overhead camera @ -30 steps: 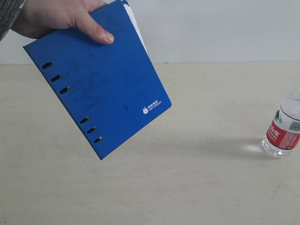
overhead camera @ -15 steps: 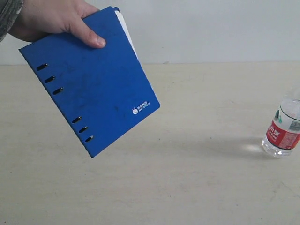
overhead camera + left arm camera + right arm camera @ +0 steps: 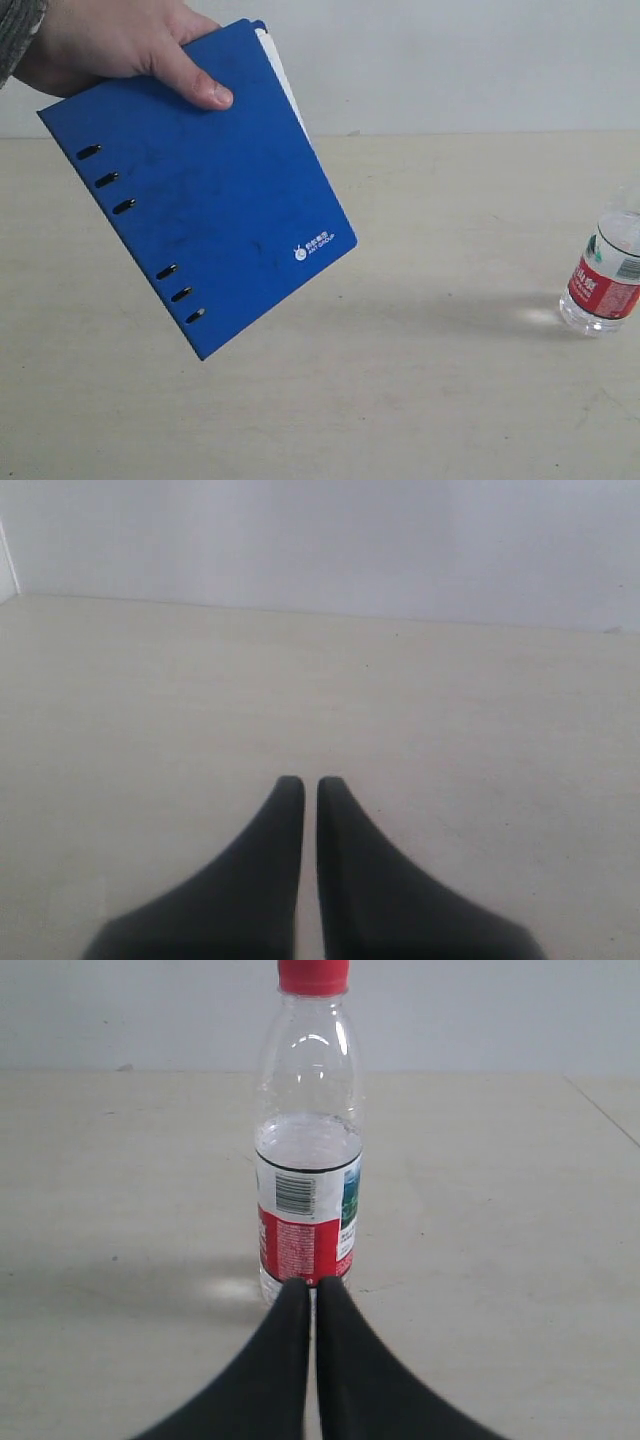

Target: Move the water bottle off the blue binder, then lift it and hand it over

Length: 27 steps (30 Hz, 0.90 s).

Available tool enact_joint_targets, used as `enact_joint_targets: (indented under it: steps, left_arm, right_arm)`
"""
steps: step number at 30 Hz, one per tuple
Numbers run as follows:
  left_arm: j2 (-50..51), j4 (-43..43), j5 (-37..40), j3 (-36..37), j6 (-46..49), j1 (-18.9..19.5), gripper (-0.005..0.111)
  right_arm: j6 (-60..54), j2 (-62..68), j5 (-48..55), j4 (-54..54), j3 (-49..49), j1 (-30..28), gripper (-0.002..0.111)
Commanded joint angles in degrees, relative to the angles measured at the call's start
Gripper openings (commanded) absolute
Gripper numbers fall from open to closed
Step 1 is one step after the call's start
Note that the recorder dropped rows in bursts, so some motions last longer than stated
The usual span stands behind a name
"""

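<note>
pale wooden table (image 3: 420,400), water bottle (image 3: 605,275) standing on it

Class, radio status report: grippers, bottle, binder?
Left gripper, right gripper shut, empty. Small clear plastic water bottle upright on table, off flat blue binder. Person's hand holds binder aloft.

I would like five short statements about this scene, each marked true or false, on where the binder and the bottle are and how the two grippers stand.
1. The blue binder lies flat on the table. False: a person's hand holds it tilted in the air.
2. The water bottle stands upright on the table. True.
3. The water bottle rests on the blue binder. False: the two are well apart, and the bottle stands on the bare table at the right edge of the exterior view.
4. The left gripper and the right gripper are both shut and hold nothing. True.
5. The bottle's cap is blue. False: it is red.
</note>
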Motion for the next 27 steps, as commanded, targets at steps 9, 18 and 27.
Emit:
enact_joint_targets:
  steps: [9,18,27]
  left_arm:
    - [-0.2,0.2,-0.4,0.2,-0.2,-0.3,0.004]
    - [-0.2,0.2,-0.4,0.2,-0.2,-0.3,0.004]
    - [-0.2,0.2,-0.4,0.2,-0.2,-0.3,0.004]
  right_arm:
    - [0.1,-0.3,-0.5,0.0,0.0,-0.1,0.000]
    - [0.1,-0.3,-0.5,0.0,0.0,-0.1,0.000]
    - [0.3,-0.3,-0.5,0.0,0.0,-0.1,0.000]
